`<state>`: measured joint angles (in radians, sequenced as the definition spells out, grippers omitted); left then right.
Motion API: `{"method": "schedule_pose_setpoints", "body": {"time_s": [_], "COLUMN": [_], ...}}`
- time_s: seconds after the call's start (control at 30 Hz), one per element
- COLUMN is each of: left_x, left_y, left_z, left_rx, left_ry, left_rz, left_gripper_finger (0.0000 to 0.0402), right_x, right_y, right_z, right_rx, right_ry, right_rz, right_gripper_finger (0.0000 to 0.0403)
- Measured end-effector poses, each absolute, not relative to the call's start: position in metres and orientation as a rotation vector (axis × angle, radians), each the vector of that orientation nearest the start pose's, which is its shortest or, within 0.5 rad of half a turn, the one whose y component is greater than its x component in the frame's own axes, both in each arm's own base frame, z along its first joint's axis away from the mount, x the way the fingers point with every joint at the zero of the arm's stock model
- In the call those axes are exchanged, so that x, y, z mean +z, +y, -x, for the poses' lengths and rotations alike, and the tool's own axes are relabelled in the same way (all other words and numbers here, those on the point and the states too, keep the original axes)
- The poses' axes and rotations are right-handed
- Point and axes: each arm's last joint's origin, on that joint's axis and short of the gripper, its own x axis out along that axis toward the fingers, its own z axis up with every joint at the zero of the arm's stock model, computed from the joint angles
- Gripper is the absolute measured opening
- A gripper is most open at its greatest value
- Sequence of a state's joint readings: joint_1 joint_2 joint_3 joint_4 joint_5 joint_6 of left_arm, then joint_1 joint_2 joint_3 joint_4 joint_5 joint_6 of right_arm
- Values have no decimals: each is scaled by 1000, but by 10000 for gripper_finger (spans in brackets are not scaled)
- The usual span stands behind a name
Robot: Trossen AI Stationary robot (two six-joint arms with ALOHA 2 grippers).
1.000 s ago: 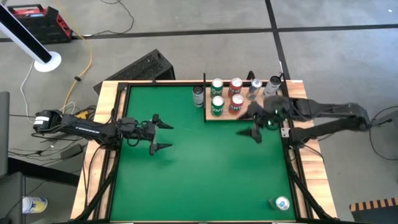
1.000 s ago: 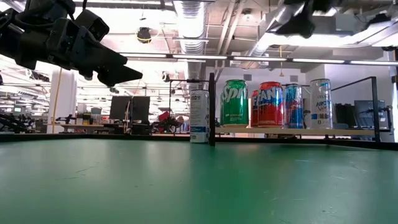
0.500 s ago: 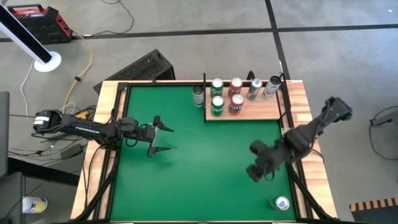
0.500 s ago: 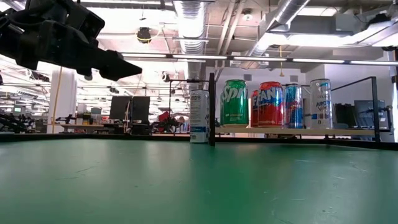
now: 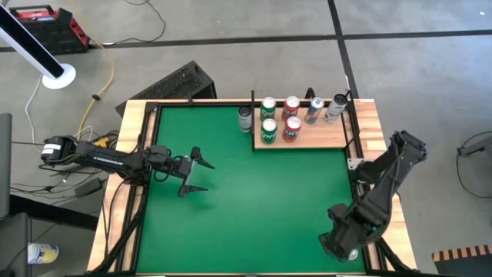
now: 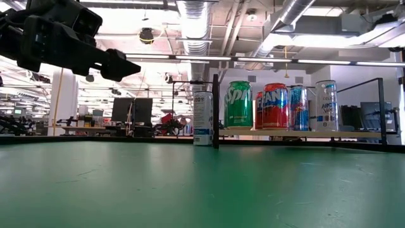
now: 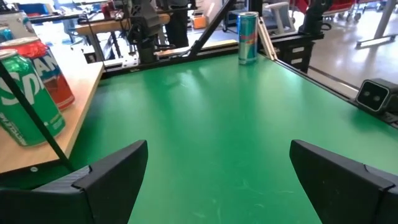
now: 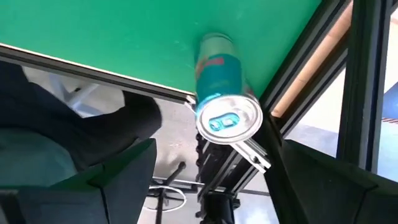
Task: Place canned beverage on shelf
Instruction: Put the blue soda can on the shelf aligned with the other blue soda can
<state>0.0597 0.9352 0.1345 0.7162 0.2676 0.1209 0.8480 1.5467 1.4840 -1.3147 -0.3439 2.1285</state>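
A blue-and-silver can (image 8: 222, 93) stands upright on the green table at its near right corner; it also shows in the left wrist view (image 7: 247, 37). My right gripper (image 8: 214, 186) hangs open above it, fingers on either side of it and apart from it; in the high view the gripper (image 5: 340, 243) covers most of the can. The wooden shelf (image 5: 323, 137) lies at the far right and carries several upright cans (image 5: 268, 131). My left gripper (image 5: 197, 173) is open and empty above the table's left half.
A silver-and-blue can (image 5: 244, 117) stands on the green table just left of the shelf's black post (image 6: 215, 111). Black rails (image 8: 364, 81) and the pale table rim run beside the corner can. The green middle of the table (image 5: 261, 200) is bare.
My right arm has swung from above the shelf at the far right toward the table's near right corner and now hangs over the corner can. My left gripper has shifted sideways a little.
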Motion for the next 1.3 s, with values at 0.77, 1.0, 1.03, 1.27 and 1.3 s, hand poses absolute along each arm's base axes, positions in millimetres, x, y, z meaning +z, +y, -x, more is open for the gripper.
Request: {"method": "schedule_pose_setpoints", "body": {"time_s": [0.77, 1.0, 1.03, 1.27, 1.3], "left_x": [174, 174, 174, 174, 174], "left_y": [2, 2, 2, 2, 2], "left_z": [-172, -172, -172, -172, -172], "left_rx": [-225, -225, -225, -224, -224], "left_ry": [82, 78, 78, 77, 77], "left_rz": [-4, -16, -16, -22, -23], "left_gripper_finger": [377, 377, 377, 377, 377], "right_x": [277, 271, 270, 265, 266], "right_y": [246, 245, 245, 244, 244], "right_z": [-156, -155, -155, -154, -154], "right_rx": [-802, -814, -812, -826, -825], "right_ry": [1618, 1618, 1619, 1620, 1621], "right_rz": [-1170, -1162, -1164, -1160, -1161], "right_gripper_finger": [368, 368, 368, 359, 353]}}
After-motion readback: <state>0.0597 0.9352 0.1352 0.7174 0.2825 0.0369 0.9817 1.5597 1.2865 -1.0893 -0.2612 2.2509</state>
